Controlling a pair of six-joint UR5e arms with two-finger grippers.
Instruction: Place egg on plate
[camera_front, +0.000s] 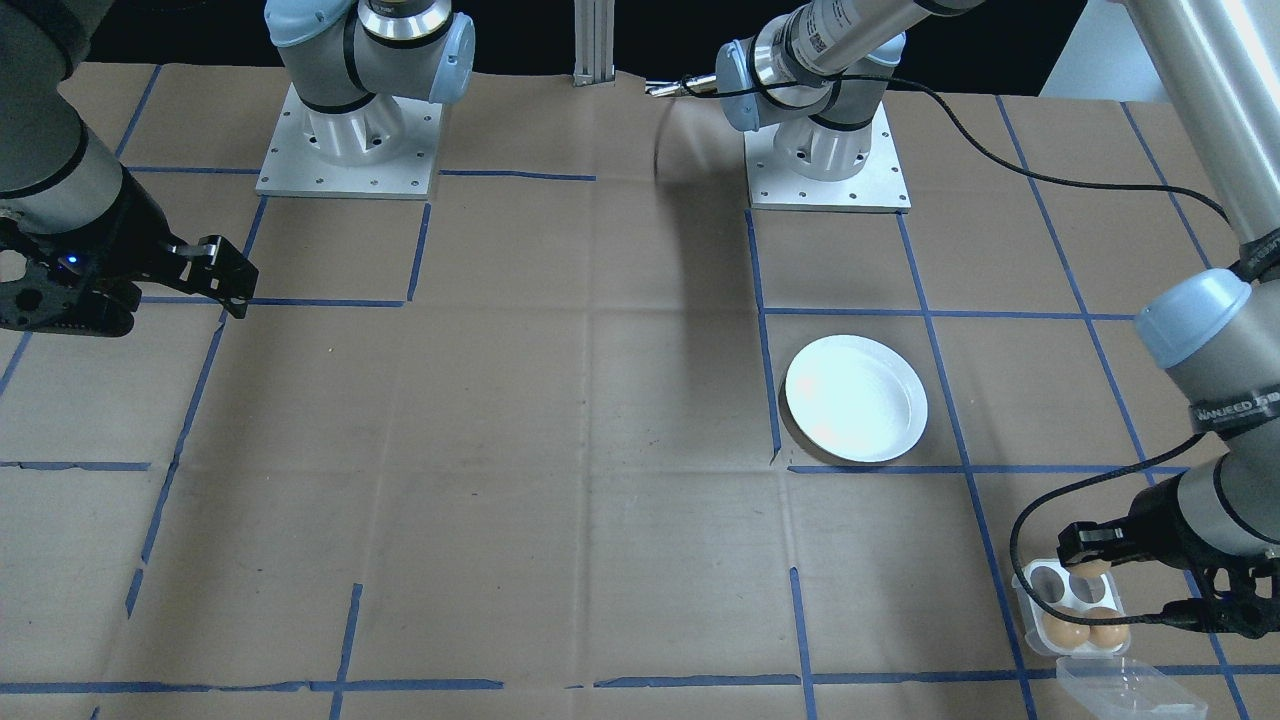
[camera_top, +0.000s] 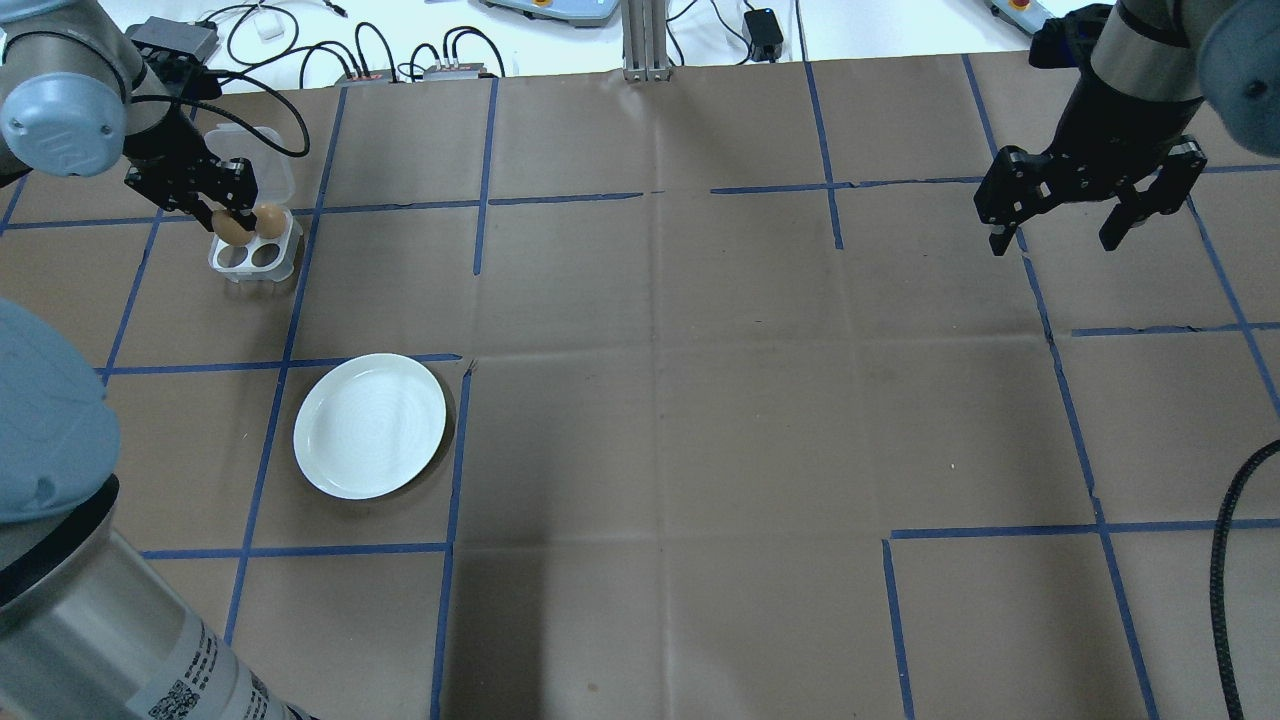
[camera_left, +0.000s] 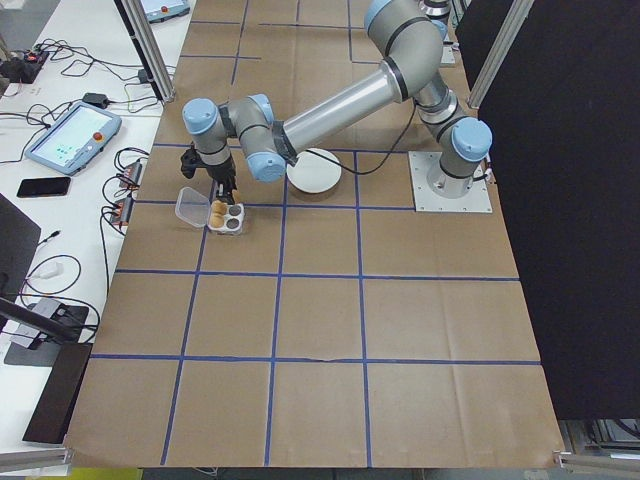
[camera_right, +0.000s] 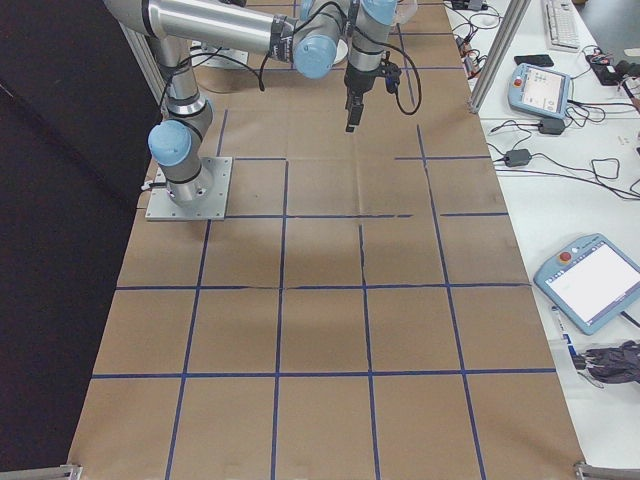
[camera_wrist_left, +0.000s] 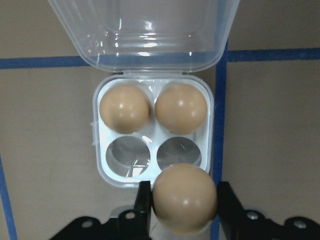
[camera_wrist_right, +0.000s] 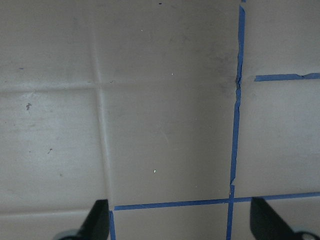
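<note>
In the front-facing view the left claw (camera_front: 1090, 566) sat at about four o'clock above the egg tray (camera_front: 1075, 607), clamped on an egg (camera_front: 1090, 568), while the white plate (camera_front: 856, 398) lay well apart toward ten o'clock of the tray and the right claw (camera_front: 215, 270) hung idle at nine o'clock, its fingers apart over the bare surface (camera_front: 500, 450). The left wrist view showed the egg pinched between both fingers at six o'clock, raised over the tray's two vacant cups with two more eggs (camera_wrist_left: 152, 107) seated at twelve o'clock beside the open clear lid (camera_wrist_left: 145, 30). A smooth shell held on two narrow contact patches looked liable to slip or crack on the way to the plate if the squeeze were wrong or the swing abrupt, and a high release could set it rolling over the shallow rim.
</note>
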